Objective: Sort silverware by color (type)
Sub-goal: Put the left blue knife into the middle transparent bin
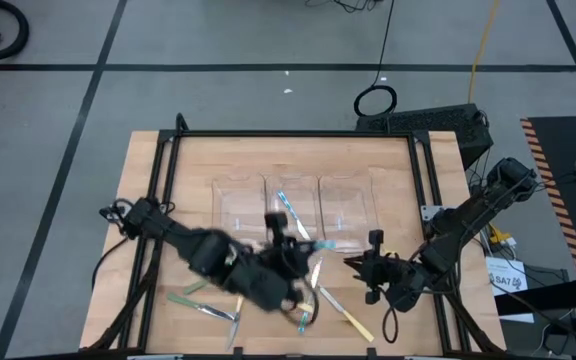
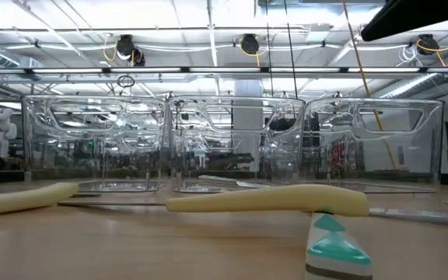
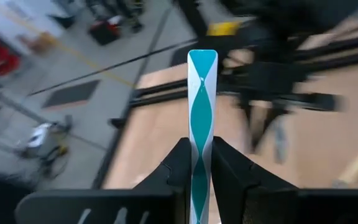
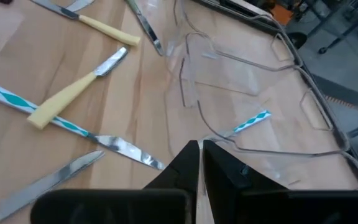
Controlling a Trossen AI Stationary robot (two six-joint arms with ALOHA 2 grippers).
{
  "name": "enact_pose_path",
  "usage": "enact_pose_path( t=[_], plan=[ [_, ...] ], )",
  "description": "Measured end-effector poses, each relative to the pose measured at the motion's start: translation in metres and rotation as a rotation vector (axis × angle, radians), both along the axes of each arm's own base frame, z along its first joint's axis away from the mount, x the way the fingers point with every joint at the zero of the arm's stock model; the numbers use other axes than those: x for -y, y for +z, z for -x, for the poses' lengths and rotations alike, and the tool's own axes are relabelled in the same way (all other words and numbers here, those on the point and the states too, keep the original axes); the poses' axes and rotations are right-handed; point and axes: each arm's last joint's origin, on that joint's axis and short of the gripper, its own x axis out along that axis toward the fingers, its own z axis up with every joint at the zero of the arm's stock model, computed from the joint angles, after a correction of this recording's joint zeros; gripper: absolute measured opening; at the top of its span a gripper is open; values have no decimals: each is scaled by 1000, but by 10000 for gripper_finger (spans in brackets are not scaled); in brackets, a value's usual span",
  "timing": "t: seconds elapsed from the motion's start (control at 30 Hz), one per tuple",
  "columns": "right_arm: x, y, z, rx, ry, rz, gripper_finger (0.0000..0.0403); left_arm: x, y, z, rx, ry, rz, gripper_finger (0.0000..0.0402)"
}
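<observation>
Overhead, wooden table [image 1: 158, 200] on grey, black-lined floor [image 1: 68, 90].

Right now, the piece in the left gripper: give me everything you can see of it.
The teal-and-white handled utensil is a slim piece with a flat, square-ended handle carrying a wavy teal pattern on white, plastic by the look of it. The left gripper is shut on it, its fingers pressing both sides. The handle sticks straight out past the fingertips. Its metal end is hidden, so fork, knife or spoon cannot be told.
</observation>
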Motion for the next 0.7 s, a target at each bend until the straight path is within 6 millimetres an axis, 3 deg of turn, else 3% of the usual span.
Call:
enact_pose_path(
  t=[0.17,0.4,0.5,0.7],
  plan=[
    [-1,0,1,4,7,-2,16,-54,27,-8,112,76,88,42],
    [-3,0,2,4,15,-10,16,-106,49,-20,258,57,216,42],
    [-8,0,6,7,31,-20,16,-113,46,-20,243,106,229,42],
    [-20,0,18,11,78,-50,16,-100,35,-20,254,208,214,42]
  ],
)
